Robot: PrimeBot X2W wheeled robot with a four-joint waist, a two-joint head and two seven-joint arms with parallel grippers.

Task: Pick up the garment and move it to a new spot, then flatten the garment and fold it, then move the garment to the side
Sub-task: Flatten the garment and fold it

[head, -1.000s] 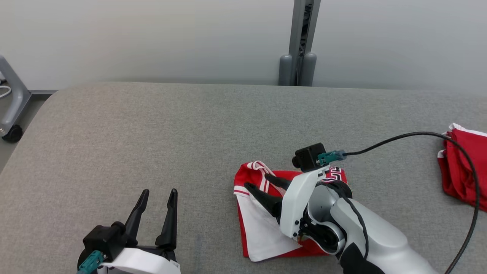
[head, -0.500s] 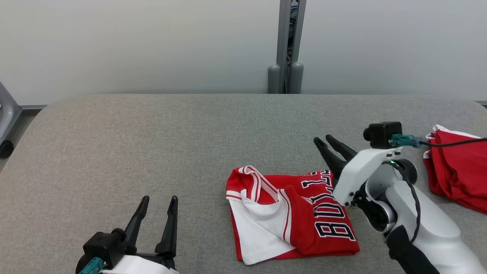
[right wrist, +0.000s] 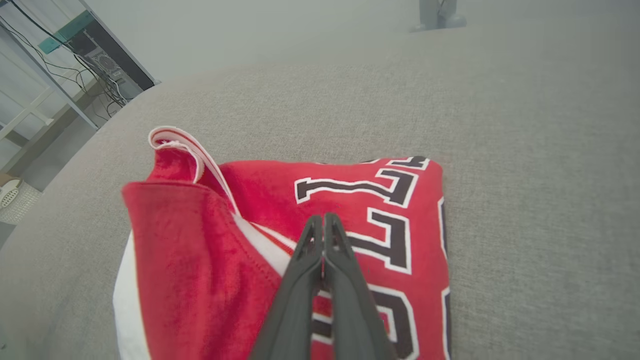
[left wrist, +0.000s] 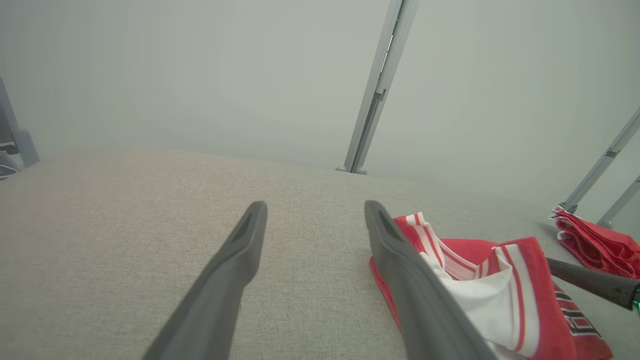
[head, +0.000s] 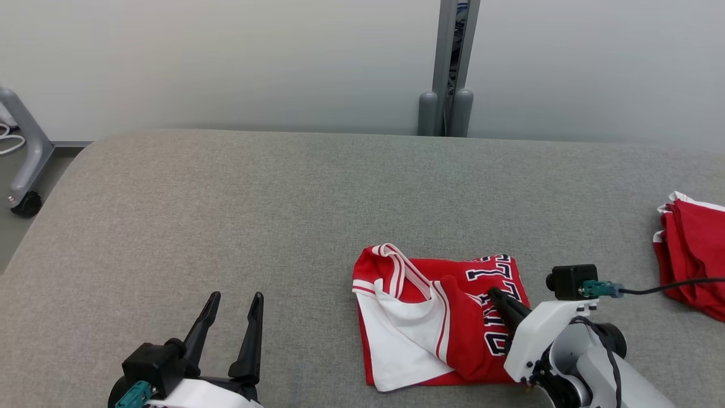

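Found the garment (head: 453, 323) partly folded into a compact red-and-white packet close to the table's (head: 226, 198) near edge, right of middle; judged folding as not yet done, with the bunched top layer still to be laid over the white part before the move to the side. Saw the right gripper (head: 498, 297) with fingers pressed together, tips on the lettered top layer, no cloth visibly pinched. Noted the left gripper (head: 236, 296) with fingers apart over bare table toward the near left corner, well apart from the garment, and a red stack (head: 691, 249) at the right edge.
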